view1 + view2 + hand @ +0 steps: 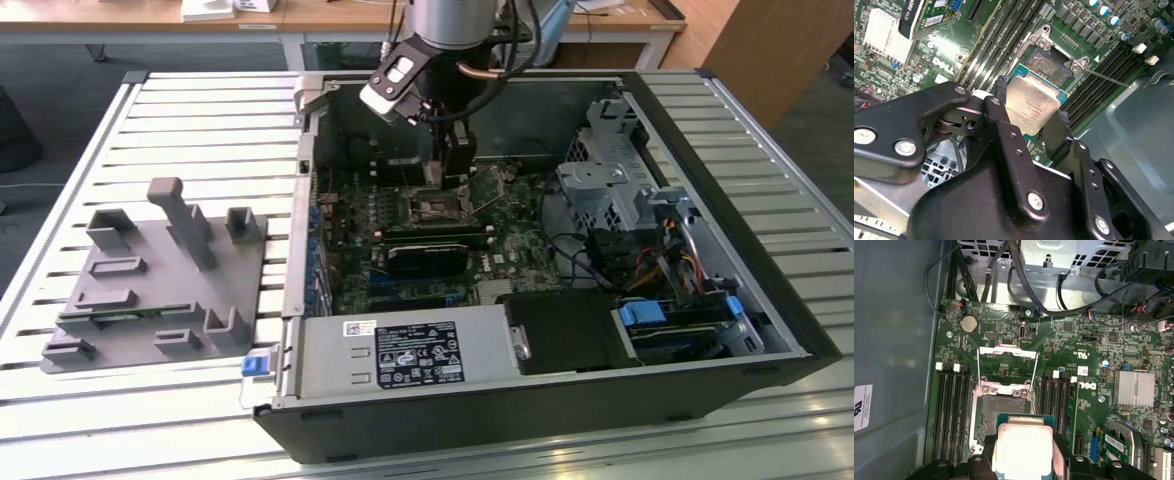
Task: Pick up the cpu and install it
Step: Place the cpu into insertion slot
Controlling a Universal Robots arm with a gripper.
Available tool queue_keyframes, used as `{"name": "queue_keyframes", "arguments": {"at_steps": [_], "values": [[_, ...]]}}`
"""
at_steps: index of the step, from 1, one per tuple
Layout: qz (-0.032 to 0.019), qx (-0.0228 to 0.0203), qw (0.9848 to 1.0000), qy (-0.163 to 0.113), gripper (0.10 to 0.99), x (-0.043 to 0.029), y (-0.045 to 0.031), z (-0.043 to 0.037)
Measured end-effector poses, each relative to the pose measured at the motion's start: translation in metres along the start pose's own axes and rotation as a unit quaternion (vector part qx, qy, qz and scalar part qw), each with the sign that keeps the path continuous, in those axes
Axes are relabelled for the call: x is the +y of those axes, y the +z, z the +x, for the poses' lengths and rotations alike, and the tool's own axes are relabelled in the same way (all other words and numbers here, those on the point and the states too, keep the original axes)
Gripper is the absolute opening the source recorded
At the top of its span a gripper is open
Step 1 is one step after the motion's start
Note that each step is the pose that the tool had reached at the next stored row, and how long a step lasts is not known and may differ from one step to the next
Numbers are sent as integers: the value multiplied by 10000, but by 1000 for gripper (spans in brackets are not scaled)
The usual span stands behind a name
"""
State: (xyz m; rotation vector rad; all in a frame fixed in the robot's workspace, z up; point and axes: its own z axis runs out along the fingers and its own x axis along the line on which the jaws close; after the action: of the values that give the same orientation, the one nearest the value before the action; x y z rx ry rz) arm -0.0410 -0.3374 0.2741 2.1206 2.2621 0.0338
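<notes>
Second wrist view is showing the black two-fingered gripper (1030,112) clenching the flat, silvery-grey square cpu (1029,99) by opposite edges, hovering just above the open metal-framed socket (1050,64) mid-way across the green motherboard (929,67), seemingly aligning it for seating.

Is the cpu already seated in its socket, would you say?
No: the gripper holds the cpu, and the socket lies bare.

My arm (451,20) is showing a grey tube | my wrist (451,58) is carrying dark cables (515,45), a white-black camera block (395,80) | my gripper (1031,102) is wearing black bars (1014,150), silver screws (1035,201)
</notes>
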Motion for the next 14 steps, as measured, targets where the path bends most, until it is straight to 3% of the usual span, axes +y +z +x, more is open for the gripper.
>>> {"name": "queue_keyframes", "arguments": {"at_steps": [9,14], "values": [[0,0,10000,0,529,3,160,48],[0,0,10000,0,529,1,201,48]]}}
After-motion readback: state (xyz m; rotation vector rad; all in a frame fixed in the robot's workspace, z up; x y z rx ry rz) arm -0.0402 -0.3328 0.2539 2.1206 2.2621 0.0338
